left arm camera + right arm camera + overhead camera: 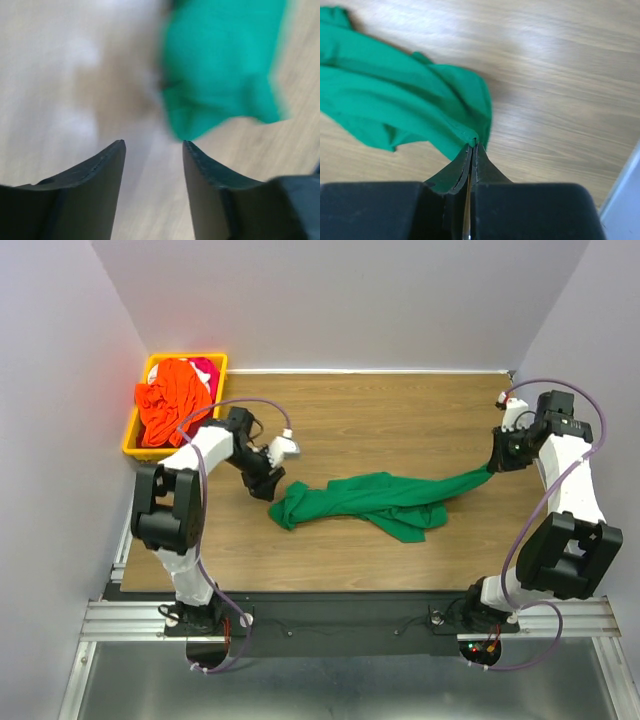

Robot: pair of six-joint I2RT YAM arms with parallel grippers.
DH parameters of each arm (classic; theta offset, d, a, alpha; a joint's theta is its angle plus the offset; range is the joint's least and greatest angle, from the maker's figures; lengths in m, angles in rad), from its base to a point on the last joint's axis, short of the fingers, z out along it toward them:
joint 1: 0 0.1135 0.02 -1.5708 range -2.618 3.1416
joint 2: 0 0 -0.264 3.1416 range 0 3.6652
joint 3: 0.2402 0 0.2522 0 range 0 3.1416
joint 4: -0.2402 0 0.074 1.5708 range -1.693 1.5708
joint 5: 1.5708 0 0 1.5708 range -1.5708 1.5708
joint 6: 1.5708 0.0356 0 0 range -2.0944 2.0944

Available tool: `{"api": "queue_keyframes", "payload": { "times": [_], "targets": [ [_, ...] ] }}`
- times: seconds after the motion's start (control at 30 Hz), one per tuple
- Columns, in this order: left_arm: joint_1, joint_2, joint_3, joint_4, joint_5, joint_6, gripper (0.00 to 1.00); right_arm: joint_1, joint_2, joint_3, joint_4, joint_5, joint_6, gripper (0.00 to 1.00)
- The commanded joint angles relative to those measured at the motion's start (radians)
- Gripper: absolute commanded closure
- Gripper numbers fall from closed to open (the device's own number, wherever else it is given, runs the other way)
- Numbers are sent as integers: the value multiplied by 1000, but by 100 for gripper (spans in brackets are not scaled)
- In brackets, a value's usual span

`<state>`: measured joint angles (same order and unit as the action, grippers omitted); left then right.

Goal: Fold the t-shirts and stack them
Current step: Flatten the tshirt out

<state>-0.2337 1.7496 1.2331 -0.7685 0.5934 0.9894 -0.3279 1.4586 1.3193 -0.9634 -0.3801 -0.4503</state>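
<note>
- The left wrist view is badly blurred. The green t-shirt (220, 65) is only made out there as a soft teal-green blob just past the fingers, with no seams or folds readable.
- The left gripper (152, 145) is seen with its dark, curved jaws parted by a moderate gap. Nothing is gripped, and only pale smeared wood shows between them.
- The right gripper (472, 146) is pinched fully closed on a thin edge of the green t-shirt. Which part of the shirt that is can't be told.
- From above, the green t-shirt is laid across the middle of the wooden table (380, 410) as a long, rumpled, twisted strip. It's bunched at its left end near the left gripper and drawn out thin toward the right gripper.
- The orange t-shirt (172, 405) is heaped crumpled in the yellow plastic bin (133, 443) at the far left corner.
- The red-pink t-shirt (207, 367) is mostly buried under it, but parts of it are visible at the bin's far and near sides.
- Sleeves and collars can't be picked out on any of the three.
</note>
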Motion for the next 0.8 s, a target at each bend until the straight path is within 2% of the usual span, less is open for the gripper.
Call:
{"api": "queue_keyframes", "payload": {
  "times": [0.0,0.07,0.1,0.13,0.17,0.23,0.27,0.3,0.33,0.43,0.47,0.5,0.57,0.7,0.77],
  "targets": [
    [186,31,118,-88,120,8,37,-5,-9,40,-89,-126,-66,99],
    [226,-34,112,-49,129,-30,37,-5,-24,28,-97,-137,-76,99],
    [223,-158,29,75,81,-170,36,-5,-32,6,-95,-146,-82,99],
    [223,-200,28,77,80,-172,36,-5,-32,-2,-95,-146,-82,99],
    [177,-235,0,133,27,-273,36,-5,-33,-8,-92,-148,-83,99],
    [107,-311,-3,161,-64,-362,36,-5,-32,-15,-90,-141,-84,99],
    [64,-326,0,163,-134,-398,20,-5,-29,-17,-89,-137,-82,99],
    [-19,-338,6,185,-177,-440,10,-3,-27,-17,-83,-129,-80,99],
    [-70,-361,5,199,-229,-534,9,-5,-24,-15,-81,-126,-77,99],
    [-226,-368,5,216,-413,-629,8,-5,-12,-8,-72,-111,-64,100],
    [-265,-364,2,219,-531,-677,8,-5,-9,-6,-69,-105,-61,99],
    [-342,-345,-3,219,-585,-699,8,-5,-3,-3,-67,-103,-54,99],
    [-398,-319,-1,210,-706,-739,8,-5,2,0,-64,-103,-48,99],
    [-504,-237,6,209,-842,-761,14,-5,3,-2,-60,-98,-44,99],
    [-530,-202,22,201,-904,-762,21,-5,5,-3,-57,-91,-45,100]
  ]
}}
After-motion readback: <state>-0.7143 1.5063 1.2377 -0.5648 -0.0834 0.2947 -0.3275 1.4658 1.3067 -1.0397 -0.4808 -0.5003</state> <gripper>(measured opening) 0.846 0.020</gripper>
